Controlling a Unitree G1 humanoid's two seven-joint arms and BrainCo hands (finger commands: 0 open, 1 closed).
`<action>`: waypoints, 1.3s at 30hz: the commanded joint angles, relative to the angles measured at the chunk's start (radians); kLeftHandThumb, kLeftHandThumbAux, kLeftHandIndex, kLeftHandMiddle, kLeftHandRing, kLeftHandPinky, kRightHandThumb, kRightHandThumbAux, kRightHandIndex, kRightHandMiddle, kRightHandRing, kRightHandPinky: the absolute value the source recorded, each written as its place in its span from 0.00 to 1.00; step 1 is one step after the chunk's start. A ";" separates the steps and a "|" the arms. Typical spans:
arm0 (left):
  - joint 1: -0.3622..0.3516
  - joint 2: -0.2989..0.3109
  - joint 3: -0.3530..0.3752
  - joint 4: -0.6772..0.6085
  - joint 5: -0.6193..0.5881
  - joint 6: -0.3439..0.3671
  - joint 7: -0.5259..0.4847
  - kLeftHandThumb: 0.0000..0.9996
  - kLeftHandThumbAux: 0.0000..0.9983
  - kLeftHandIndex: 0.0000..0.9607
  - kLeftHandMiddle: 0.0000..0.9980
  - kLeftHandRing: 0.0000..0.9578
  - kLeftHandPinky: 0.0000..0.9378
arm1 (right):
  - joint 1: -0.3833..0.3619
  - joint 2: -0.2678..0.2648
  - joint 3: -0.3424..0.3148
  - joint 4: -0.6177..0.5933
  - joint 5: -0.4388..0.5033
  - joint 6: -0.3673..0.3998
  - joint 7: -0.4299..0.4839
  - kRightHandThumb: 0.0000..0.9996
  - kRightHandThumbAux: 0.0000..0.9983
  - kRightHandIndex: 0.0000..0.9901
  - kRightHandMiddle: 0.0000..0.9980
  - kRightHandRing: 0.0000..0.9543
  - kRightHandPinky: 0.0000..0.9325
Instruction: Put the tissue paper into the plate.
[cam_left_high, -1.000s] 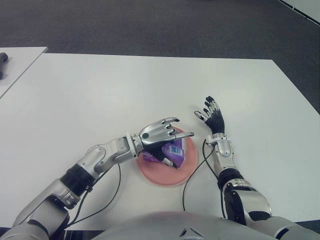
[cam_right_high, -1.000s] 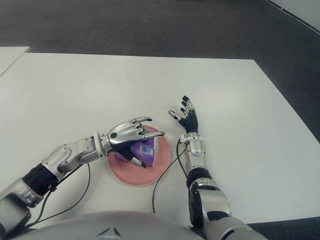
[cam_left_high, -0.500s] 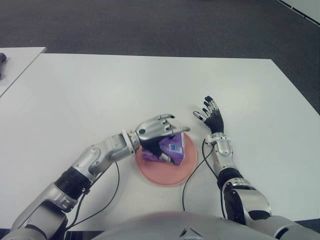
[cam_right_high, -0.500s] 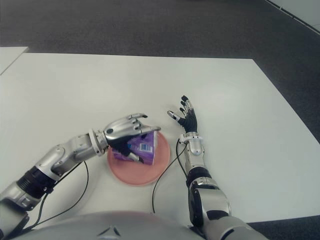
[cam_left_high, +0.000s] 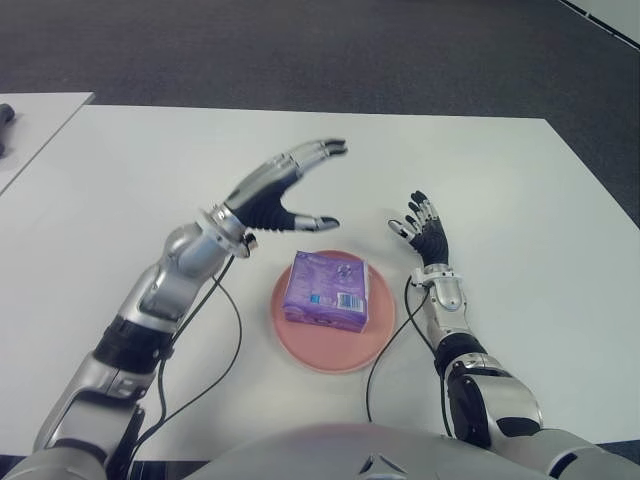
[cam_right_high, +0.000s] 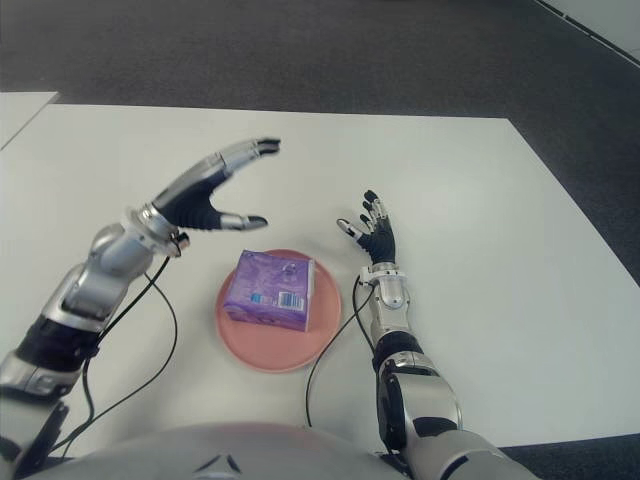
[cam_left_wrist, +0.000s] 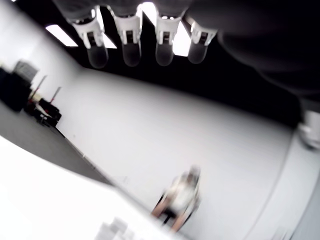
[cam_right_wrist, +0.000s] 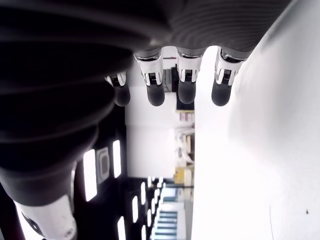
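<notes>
A purple tissue packet (cam_left_high: 327, 291) lies flat in the pink plate (cam_left_high: 314, 350) near the table's front edge. My left hand (cam_left_high: 290, 190) hovers above the table behind and to the left of the plate, fingers spread and holding nothing. Its wrist view shows straight fingertips (cam_left_wrist: 131, 54) with only the room beyond them. My right hand (cam_left_high: 423, 228) shows just right of the plate, fingers spread and empty.
The white table (cam_left_high: 500, 180) spreads wide behind and on both sides of the plate. Black cables (cam_left_high: 232, 330) trail from both forearms across the table by the plate. A second white table (cam_left_high: 30, 120) shows at far left. Dark carpet lies beyond.
My left hand has let go of the tissue packet, opened, and lifted up and back to the left. The packet now lies flat in the plate. The right hand has not moved.
</notes>
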 joint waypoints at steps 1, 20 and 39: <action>-0.001 -0.057 0.097 -0.012 -0.155 0.053 -0.006 0.00 0.37 0.00 0.00 0.00 0.00 | 0.053 0.026 0.000 0.056 -0.005 0.042 -0.021 0.12 0.70 0.00 0.00 0.00 0.00; -0.071 -0.230 0.284 0.119 -0.246 0.146 0.141 0.02 0.32 0.00 0.00 0.00 0.00 | 0.048 0.031 0.001 0.055 -0.008 0.051 -0.031 0.13 0.67 0.00 0.00 0.00 0.00; -0.067 -0.339 0.311 0.707 -0.094 -0.089 0.364 0.00 0.35 0.00 0.00 0.00 0.00 | 0.059 0.035 0.001 0.053 -0.008 0.046 -0.015 0.14 0.68 0.00 0.00 0.00 0.00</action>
